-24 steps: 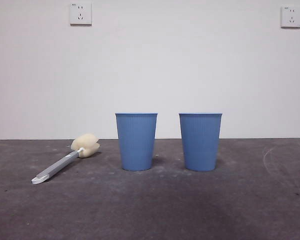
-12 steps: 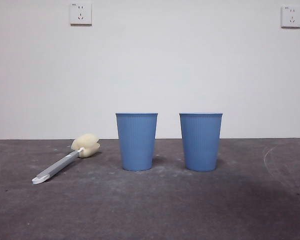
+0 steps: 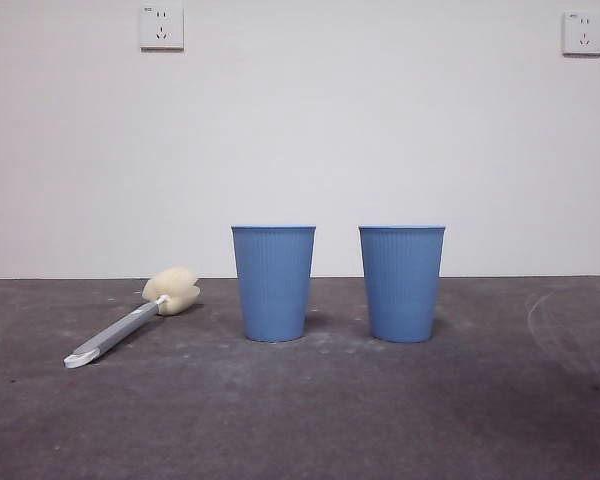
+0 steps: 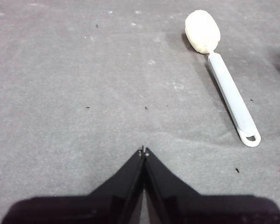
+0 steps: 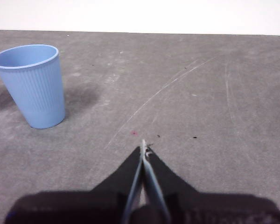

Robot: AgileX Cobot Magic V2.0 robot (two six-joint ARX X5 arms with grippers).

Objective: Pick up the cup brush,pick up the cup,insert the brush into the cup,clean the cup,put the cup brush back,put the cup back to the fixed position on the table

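— Two blue cups are seen standing upright on the table (image 3: pixel 540 420). Which one is meant to be cleaned?

— That cannot be told yet. The cup (image 3: pixel 273 283) nearer the brush and the other cup (image 3: pixel 401 283) look the same. Neither is touched.

— Where is the cup brush (image 3: pixel 130 326) found?

— It is laid flat on the table, off to the side of the cups, with its yellow sponge head pointed toward the wall (image 3: pixel 300 150). In the left wrist view it is seen ahead of the left gripper (image 4: pixel 143 150), well apart from it.

— How are the jaws held?

— Both pairs are pressed together. Nothing is pinched by the left gripper or by the right gripper (image 5: pixel 143 145).

— How should the first step be done well?

— The left jaws should be spread first, then lowered over the grey handle near its middle, so the brush is not tipped when lifted. The sponge should not be squeezed.

— Can any words be read?

— No words are seen. Two wall sockets (image 3: pixel 161 27) are there, but their tiny marks cannot be read.
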